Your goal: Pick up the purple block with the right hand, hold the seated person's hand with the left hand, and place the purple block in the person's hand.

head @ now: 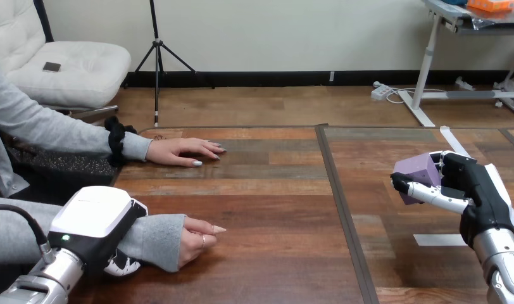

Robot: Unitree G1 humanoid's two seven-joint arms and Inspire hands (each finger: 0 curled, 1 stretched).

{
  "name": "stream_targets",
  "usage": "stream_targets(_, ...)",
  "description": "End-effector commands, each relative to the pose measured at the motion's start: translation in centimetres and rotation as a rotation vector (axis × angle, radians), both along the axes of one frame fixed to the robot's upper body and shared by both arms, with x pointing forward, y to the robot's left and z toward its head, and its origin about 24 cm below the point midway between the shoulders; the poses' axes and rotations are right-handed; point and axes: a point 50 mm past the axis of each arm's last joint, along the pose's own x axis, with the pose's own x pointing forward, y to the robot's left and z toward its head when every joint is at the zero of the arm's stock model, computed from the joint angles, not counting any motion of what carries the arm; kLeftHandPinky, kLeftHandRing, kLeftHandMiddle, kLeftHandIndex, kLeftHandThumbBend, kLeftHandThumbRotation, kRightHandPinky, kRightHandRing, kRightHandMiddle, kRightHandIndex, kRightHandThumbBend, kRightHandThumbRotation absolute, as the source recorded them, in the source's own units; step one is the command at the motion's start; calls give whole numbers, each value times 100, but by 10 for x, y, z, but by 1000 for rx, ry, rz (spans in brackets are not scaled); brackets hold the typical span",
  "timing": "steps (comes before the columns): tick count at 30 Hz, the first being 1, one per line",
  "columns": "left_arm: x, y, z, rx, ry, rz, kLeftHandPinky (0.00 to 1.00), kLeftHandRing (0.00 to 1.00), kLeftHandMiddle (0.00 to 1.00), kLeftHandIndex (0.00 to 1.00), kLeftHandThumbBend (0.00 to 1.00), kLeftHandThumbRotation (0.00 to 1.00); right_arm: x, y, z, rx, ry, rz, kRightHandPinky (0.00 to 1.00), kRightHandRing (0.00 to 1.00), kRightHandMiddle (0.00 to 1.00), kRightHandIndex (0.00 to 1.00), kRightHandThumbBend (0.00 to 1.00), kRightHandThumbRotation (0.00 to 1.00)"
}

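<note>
From my head view, my right robot hand sits at the right side of the counter, its fingers and thumb curled round the purple block. The block looks lifted off the wood, so I judge the pick-up done. It faces left, towards the person, which suits a carry across.

My left robot hand lies low at the left, its white back uppermost, over the grey-sleeved wrist of the person's hand nearer me. It touches the sleeve, but I cannot tell whether it grips the wrist or only rests on it. I judge it is placed there to steady that hand for the hand-over. That hand lies on the counter with its fingers loosely curled and pointing right, not turned palm-up, so it would need to open before it can take the block. The person's hand farther up the counter lies flat, palm down, apart from both of mine.

The block and the nearer hand are well apart, with the dark seam of the counter between them.

The counter is brown wood planking, with strips of white tape near my right robot hand.
</note>
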Motion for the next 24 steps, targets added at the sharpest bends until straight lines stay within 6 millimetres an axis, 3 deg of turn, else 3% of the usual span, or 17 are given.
stream_targets(1,5,0,2,-32,-8,9,27,34,38,41,84,0,16,3,25,-11,-107,11,36,38,43,46,75,0)
stream_targets(24,4,-2,9,-190,-69,34,20,28,34,35,79,0,17,3,24,-9,-101,11,36,38,43,46,76,0)
